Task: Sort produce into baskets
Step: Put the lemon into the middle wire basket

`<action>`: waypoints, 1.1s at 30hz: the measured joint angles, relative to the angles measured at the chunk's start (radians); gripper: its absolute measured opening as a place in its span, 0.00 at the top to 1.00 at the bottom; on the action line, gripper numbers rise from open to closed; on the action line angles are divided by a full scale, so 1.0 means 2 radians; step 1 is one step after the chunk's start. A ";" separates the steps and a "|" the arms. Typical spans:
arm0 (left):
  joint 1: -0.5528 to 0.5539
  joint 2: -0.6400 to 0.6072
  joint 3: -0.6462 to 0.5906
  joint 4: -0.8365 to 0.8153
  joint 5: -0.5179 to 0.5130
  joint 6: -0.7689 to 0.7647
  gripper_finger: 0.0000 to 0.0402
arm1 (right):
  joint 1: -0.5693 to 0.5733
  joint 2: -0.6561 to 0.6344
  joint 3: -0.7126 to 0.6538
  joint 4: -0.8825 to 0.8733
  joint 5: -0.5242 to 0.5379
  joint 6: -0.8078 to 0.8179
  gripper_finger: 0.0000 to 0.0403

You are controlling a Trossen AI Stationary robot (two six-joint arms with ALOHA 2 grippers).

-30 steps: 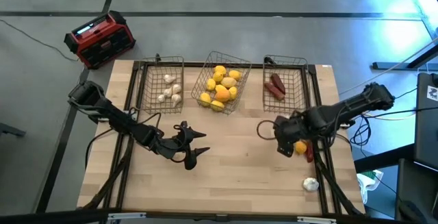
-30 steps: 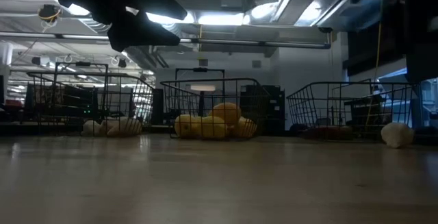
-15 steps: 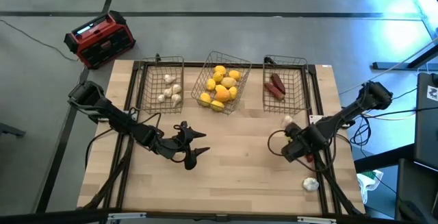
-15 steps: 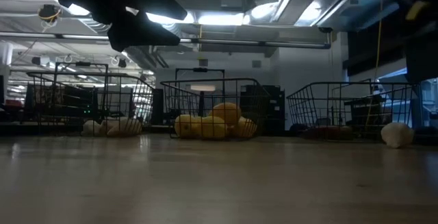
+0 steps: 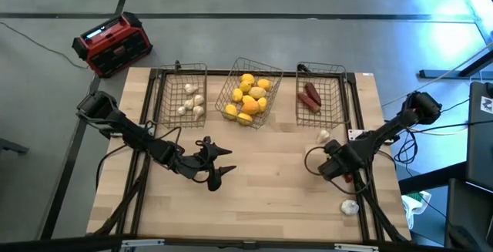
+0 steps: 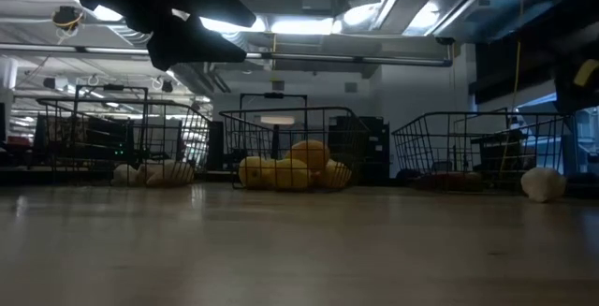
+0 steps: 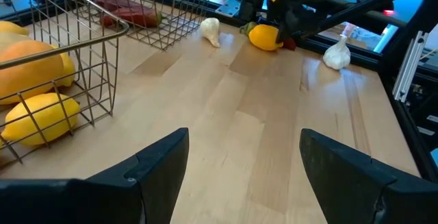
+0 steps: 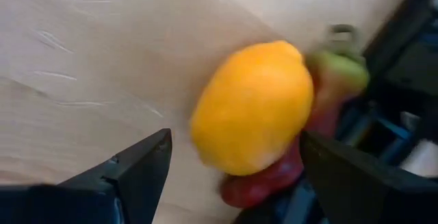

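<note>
Hovering near the table's right edge, the right gripper (image 8: 233,162) is standing open, empty, just short of a lemon (image 8: 252,105) touching a red pepper (image 8: 274,176). Judgement: straddle the lemon alone, clear of pepper and frame rail. The left gripper (image 5: 218,163) is waiting open mid-table; the middle basket (image 5: 248,92) is lying across open board.

From above, the right gripper (image 5: 333,167) covers the lemon (image 8: 252,106) and most of the red pepper (image 8: 274,176) beneath it. In the right wrist view that pepper is blurred, largely hidden behind the lemon at 5 o'clock. In the low view, the right-hand basket's (image 6: 473,152) contents are too dim to identify.
</note>
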 joint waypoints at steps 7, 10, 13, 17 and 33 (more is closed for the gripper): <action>0.000 0.000 0.000 0.000 0.000 0.000 0.31 | 0.000 0.000 -0.038 0.067 -0.001 0.000 0.21; 0.000 0.000 0.000 0.000 0.000 0.000 0.31 | 0.000 0.000 -0.045 0.081 0.010 0.000 0.21; 0.000 0.000 0.000 0.000 0.000 0.000 0.31 | 0.000 0.000 -0.045 0.094 0.028 -0.001 0.21; 0.000 0.000 0.000 0.000 0.000 0.000 0.31 | 0.000 0.000 -0.045 0.118 0.039 -0.004 0.21; 0.000 0.000 0.000 0.000 0.000 -0.001 0.31 | 0.000 0.000 -0.045 0.119 0.045 -0.031 0.48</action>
